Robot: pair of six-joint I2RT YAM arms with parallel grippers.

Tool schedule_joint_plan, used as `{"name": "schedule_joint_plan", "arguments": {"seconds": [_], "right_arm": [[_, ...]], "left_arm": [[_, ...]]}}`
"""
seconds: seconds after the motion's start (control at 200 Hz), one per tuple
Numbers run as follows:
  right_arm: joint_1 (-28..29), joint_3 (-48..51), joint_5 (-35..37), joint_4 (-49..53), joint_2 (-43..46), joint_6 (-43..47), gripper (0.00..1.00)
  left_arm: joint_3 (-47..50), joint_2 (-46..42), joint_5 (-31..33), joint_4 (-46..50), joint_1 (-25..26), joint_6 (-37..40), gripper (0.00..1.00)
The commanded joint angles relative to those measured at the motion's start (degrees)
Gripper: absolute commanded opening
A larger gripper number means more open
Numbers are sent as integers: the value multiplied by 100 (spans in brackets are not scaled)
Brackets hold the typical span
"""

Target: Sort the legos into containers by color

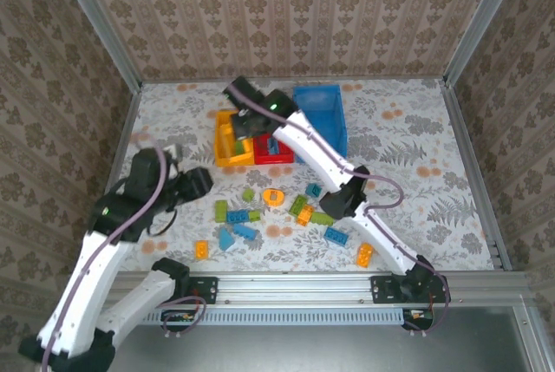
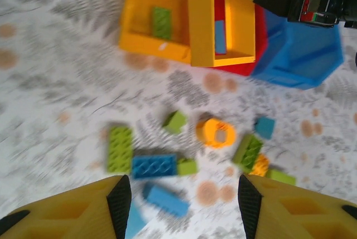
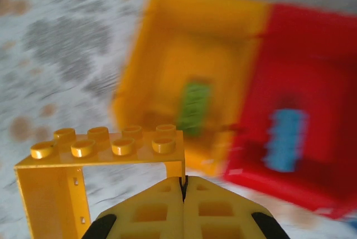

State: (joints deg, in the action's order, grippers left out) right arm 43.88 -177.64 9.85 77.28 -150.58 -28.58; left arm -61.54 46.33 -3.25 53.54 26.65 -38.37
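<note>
While R gripper [image 3: 183,186] is pinching a yellow frame lego [image 3: 106,150] beside the yellow bin [image 3: 195,5], L gripper [image 2: 184,205] is hanging open, empty, above loose legos [image 2: 153,166] toward table's [image 1: 408,129] near edge.

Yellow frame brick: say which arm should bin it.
Right. Its pincer is shut on the yellow frame brick by the yellow bin; the left pincer hangs open over loose bricks.

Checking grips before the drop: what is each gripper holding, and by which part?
The right gripper pinches the yellow frame-shaped lego by the lower end of one thin side leg. The left gripper is open and holds nothing.
</note>
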Motion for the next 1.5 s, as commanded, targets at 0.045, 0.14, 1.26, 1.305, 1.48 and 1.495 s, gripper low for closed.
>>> {"name": "schedule_joint_plan", "arguments": {"seconds": [0.045,0.14,1.26,1.305,1.48,1.495], "right_arm": [[-877,-475,511,969,423,445,0],[-1431,-479,492,1040,430,582,0],[-2445,-480,892,473,-884,1151,60],[-2445,-476,876,494,-835,1274,69],[-2502,-29,671,731,-315,1511,85],[-2500,65,640,714,-216,1525,85]], "left_arm": [[-619,1173,-378,-1789,529,359,57],[-1053,1978,-339,-2171,887,475,57],[-2314,4449,-633,-2603,1158,778,56],[-2286,4414,-638,-2592,1149,779,56],[-2170,4263,-642,-2577,1048,793,56],[-2155,4256,-647,-2567,1044,792,56]]}}
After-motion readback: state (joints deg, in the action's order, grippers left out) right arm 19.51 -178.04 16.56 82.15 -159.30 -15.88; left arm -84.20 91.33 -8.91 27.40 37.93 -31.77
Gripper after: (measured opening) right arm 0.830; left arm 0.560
